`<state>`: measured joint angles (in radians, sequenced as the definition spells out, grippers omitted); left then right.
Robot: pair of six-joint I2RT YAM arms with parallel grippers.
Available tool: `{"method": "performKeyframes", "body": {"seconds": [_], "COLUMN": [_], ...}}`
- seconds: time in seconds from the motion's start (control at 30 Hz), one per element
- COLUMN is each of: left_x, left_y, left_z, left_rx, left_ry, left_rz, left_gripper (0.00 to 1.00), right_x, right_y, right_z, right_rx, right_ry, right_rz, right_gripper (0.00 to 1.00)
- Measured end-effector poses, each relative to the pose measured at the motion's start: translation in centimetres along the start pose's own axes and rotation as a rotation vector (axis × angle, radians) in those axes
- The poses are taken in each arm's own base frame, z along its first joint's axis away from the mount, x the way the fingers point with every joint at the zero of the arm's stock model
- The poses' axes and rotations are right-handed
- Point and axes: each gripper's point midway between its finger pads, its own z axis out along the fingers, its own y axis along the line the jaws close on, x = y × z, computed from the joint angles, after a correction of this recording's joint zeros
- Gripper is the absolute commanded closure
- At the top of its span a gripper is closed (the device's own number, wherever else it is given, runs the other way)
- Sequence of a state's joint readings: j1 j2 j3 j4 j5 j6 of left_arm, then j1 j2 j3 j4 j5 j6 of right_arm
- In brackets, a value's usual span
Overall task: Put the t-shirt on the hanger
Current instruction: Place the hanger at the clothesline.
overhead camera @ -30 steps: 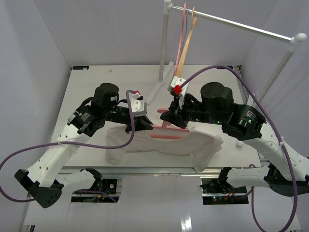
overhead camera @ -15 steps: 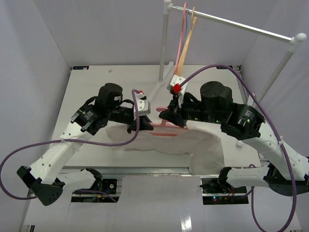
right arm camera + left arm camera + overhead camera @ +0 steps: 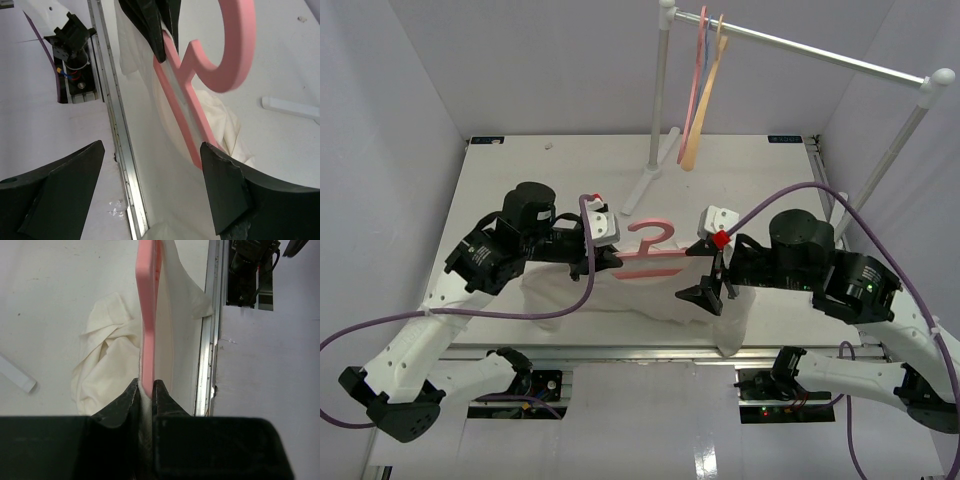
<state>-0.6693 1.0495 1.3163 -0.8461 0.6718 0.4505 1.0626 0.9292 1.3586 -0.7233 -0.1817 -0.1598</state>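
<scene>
The pink hanger [image 3: 655, 256] lies across the cream t-shirt [image 3: 630, 298] near the table's front edge, hook pointing to the back. My left gripper [image 3: 604, 262] is shut on the hanger's left end. In the left wrist view the hanger [image 3: 149, 315] runs straight out from that gripper [image 3: 145, 388], with a fold of t-shirt [image 3: 102, 362] cloth pinched beside it. My right gripper [image 3: 706, 291] stands open just off the hanger's right end. In the right wrist view nothing sits in that gripper [image 3: 152, 152]; the hanger [image 3: 192, 102] and t-shirt [image 3: 220, 117] lie beyond it.
A white clothes rack [image 3: 658, 90] stands at the back with a pink hanger [image 3: 697, 70] and a tan hanger [image 3: 708, 95] on its rail. The rack's foot [image 3: 642, 185] reaches toward the middle. The table's metal front rail [image 3: 116, 140] runs right below the shirt.
My right gripper let go of the hanger, opened wide and drew back to the near right. The left arm pulled the hanger and shirt slightly left.
</scene>
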Motion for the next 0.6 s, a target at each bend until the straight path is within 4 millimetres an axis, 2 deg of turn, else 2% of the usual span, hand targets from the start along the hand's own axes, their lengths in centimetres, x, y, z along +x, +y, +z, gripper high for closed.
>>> {"method": "performKeyframes", "body": {"seconds": [0.13, 0.27, 0.6], "left_x": [-0.3, 0.0, -0.3], "left_y": [-0.3, -0.7, -2.2], "left_z": [-0.6, -0.6, -1.5], "left_rx": [-0.010, 0.007, 0.054], "left_ry": [-0.009, -0.002, -0.012], "left_rz": [0.008, -0.003, 0.007], "left_gripper": [1.00, 1.00, 1.00], "right_x": [-0.1, 0.7, 4.2], "right_y": [0.1, -0.4, -2.1], "right_z": [-1.5, -1.9, 1.1], "right_rx": [0.009, 0.034, 0.058], "right_ry": [-0.020, 0.012, 0.197], "right_rz": [-0.046, -0.079, -0.107], "right_gripper": [0.15, 0.16, 0.21]}}
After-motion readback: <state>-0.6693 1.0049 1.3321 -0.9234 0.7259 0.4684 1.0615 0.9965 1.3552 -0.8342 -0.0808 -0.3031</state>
